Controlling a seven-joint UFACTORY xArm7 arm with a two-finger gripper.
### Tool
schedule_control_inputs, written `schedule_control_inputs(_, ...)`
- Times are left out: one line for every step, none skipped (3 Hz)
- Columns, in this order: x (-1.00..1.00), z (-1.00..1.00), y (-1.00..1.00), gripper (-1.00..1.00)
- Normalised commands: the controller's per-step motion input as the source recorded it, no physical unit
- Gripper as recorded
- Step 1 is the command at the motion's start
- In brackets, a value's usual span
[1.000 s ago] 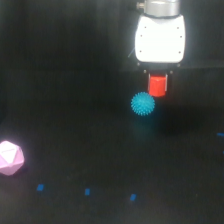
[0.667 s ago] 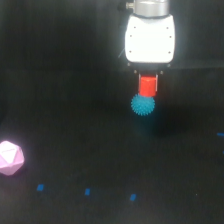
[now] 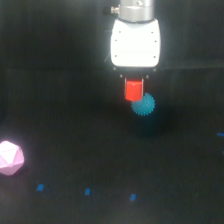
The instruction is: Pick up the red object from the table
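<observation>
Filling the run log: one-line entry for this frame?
gripper: shut on red object | red object: lifted off table | blue spiky ball: on table, just behind | pink polyhedron: exterior view's left

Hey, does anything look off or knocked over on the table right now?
Nothing stands out. The red object sits under the end effector, the blue spiky ball beside it, and the pink shape rests on the table.

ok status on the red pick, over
Gripper shut on red object, lifted off table. Blue spiky ball sits just below, at the exterior view's right. Pink polyhedron far off. Nothing blocking.
</observation>
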Motion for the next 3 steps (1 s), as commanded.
schedule_control_inputs(0.00, 0.04, -0.45, -1.00)
schedule_control_inputs(0.01, -0.26, -0.38, -0.99)
schedule_control_inputs(0.51, 0.10, 0.19, -1.00)
